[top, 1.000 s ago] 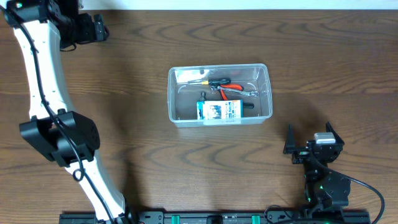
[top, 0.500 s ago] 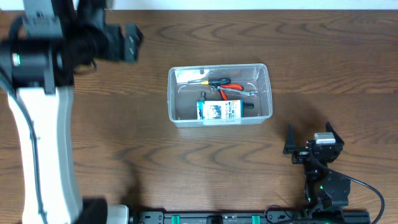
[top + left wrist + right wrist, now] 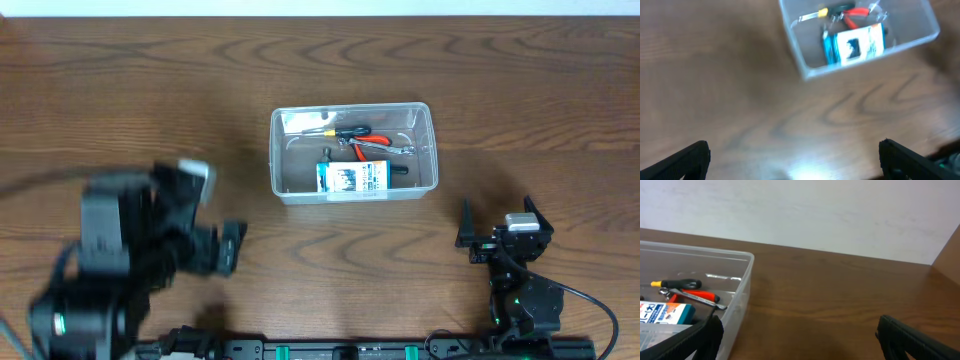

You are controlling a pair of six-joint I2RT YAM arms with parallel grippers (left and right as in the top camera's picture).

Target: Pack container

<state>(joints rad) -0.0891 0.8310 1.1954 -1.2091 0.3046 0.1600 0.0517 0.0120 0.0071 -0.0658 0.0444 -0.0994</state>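
The container (image 3: 300,194), a clear plastic tub, stands mid-table. Inside lie a blue-and-white box (image 3: 352,178), red-handled pliers (image 3: 372,146) and a small screwdriver (image 3: 335,131). My left gripper (image 3: 232,247) is blurred at the front left, well short of the tub. In its wrist view the left gripper (image 3: 795,160) is open over bare wood, with the container (image 3: 805,70) ahead of it. My right gripper (image 3: 497,222) sits at the front right, open and empty. Its wrist view shows the right gripper (image 3: 800,340) with the container (image 3: 737,300) just beyond its left finger.
The brown wooden table (image 3: 520,90) stretches around the tub on all sides. A white wall (image 3: 815,210) rises behind the table's far edge. The arm bases line the front edge (image 3: 350,350).
My left arm has swung fast from the far left corner down to the front left of the table. The right arm and the tub's contents have not moved.
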